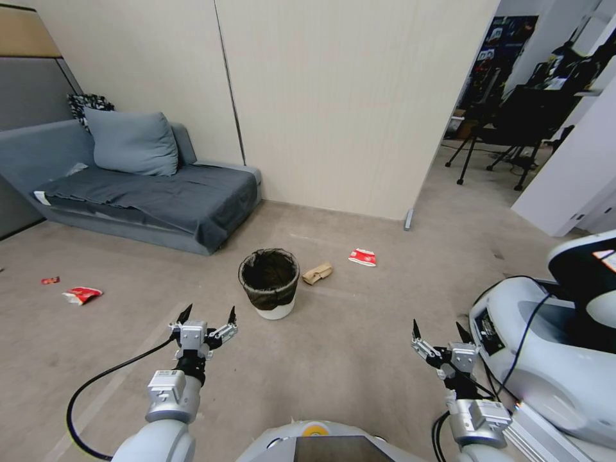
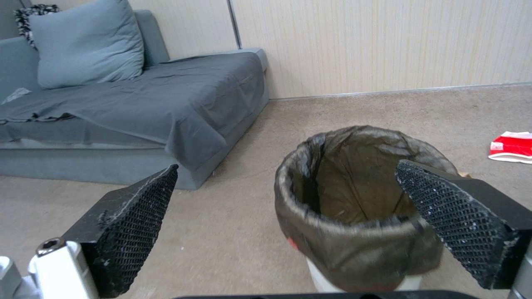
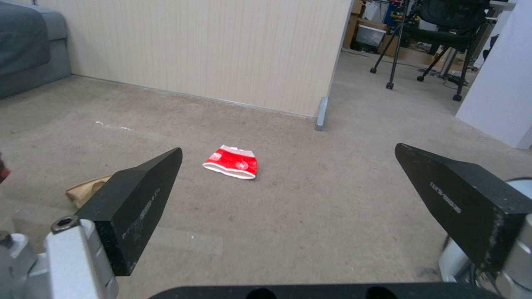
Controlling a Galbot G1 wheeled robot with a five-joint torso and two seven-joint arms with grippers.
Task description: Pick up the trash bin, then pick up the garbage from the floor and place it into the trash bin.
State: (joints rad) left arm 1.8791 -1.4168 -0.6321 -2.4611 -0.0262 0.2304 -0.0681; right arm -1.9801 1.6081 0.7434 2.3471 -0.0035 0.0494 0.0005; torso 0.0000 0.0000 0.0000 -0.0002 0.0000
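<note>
Standing upright on the floor, the trash bin [image 1: 269, 282] lies at about one o'clock from the left end effector [image 1: 207, 314], its fingers spread apart; the right end effector [image 1: 437, 330], also spread, is farther off.

Glossy bag liner [image 2: 355, 245], matt carpet [image 1: 359, 346]

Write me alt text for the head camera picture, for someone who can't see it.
A white trash bin with a dark liner stands on beige carpet, just ahead of the robot's open left gripper; the right gripper is open too, farther right. Crumpled brown paper and a red-and-white carton lie beside the bin, a red wrapper far left, near a grey sofa.
</note>
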